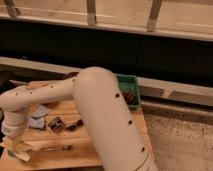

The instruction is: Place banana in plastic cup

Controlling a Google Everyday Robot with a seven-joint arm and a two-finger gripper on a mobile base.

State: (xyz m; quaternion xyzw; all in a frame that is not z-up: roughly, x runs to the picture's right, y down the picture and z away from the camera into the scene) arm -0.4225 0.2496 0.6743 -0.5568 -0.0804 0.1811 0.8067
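Note:
My gripper hangs from the white arm at the front left corner of the wooden table, low over the tabletop. A pale-yellow elongated shape, which looks like the banana, lies right under the gripper. I cannot tell whether it is held. A small dull blue-teal patch just to its left looks like the plastic cup, mostly hidden by the gripper and the pale shape.
A fork lies right of the gripper. A grey-blue folded cloth and two small dark objects sit mid-table. A green bin stands at the back right. The arm's bulky link covers the table's right half.

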